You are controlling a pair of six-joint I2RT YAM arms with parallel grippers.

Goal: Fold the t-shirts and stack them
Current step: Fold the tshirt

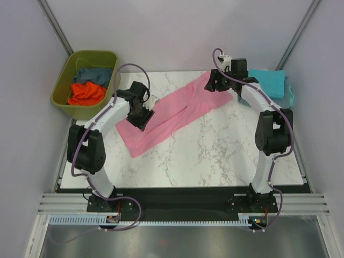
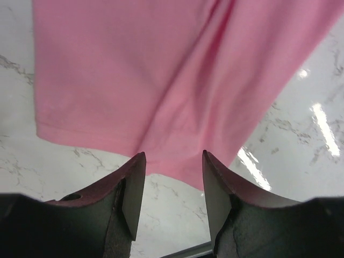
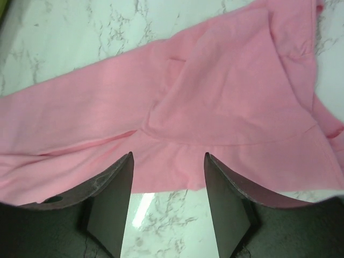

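A light pink t-shirt lies flat as a long diagonal strip across the marble table, folded lengthwise. My left gripper hovers at its lower-left end, open, with the shirt's hem showing between the tips and marble nearer the gripper. Over the upper-right end is my right gripper, also open, the pink cloth in front of its empty jaws. A folded turquoise t-shirt rests at the far right. Orange and slate blue t-shirts lie crumpled in the tub.
An olive-green plastic tub stands on the table's far left corner. Grey walls close in on both sides. The table's black near edge carries the arm bases.
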